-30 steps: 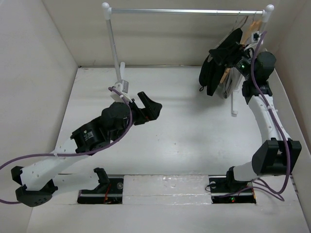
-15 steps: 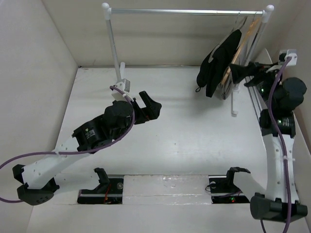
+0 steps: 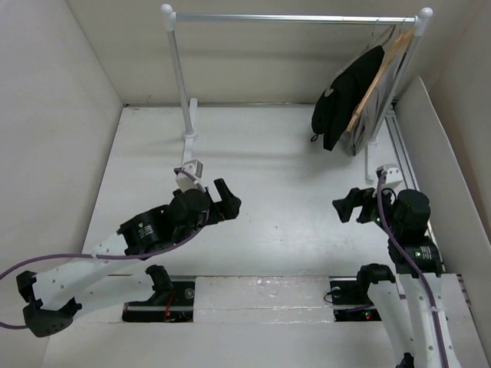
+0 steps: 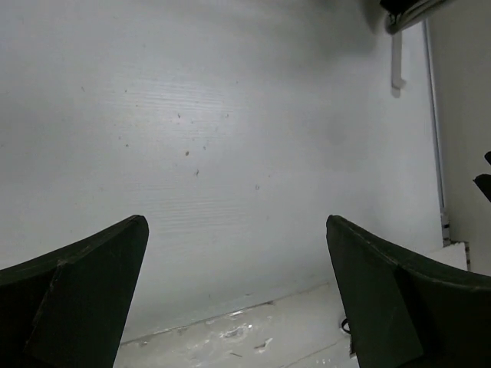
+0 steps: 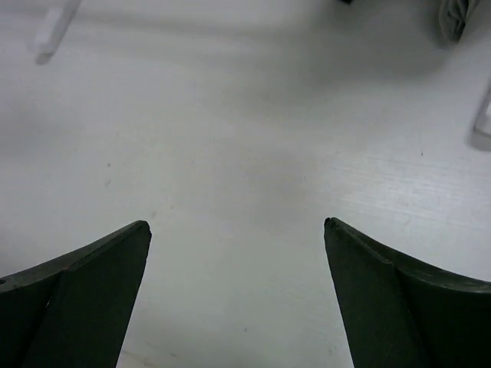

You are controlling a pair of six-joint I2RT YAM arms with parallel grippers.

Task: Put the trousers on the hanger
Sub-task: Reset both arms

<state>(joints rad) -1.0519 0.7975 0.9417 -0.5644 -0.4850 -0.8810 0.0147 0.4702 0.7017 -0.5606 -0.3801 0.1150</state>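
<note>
The trousers (image 3: 343, 98) are seen hung at the right end of the clothes rail (image 3: 291, 17), at the far right of the desk (image 3: 291, 176), folded over so that the black cloth droops in a bunch towards the desk without touching it. Just beside them on the right a light wooden hanger (image 3: 377, 75) is set at a slant, and a grey cloth (image 3: 374, 123) is hung behind it. Thin hook wires of the hanger (image 3: 380, 31) can be made out under the rail, but which hanger bears the trousers cannot be told from above.

Both arms are held low over the near half of the desk, well apart from the rail and from each other. The left pincer (image 3: 229, 201) is released, its jaws spread wide with only bare white desk seen between them in the left wrist view (image 4: 236, 222); nothing is grasped. The right pincer (image 3: 347, 207) is likewise released and nothing is held, its dark fingers (image 5: 84, 284) set wide over the bare desk in the right wrist view. A corner of the grey cloth is caught at the top right edge of that view
</note>
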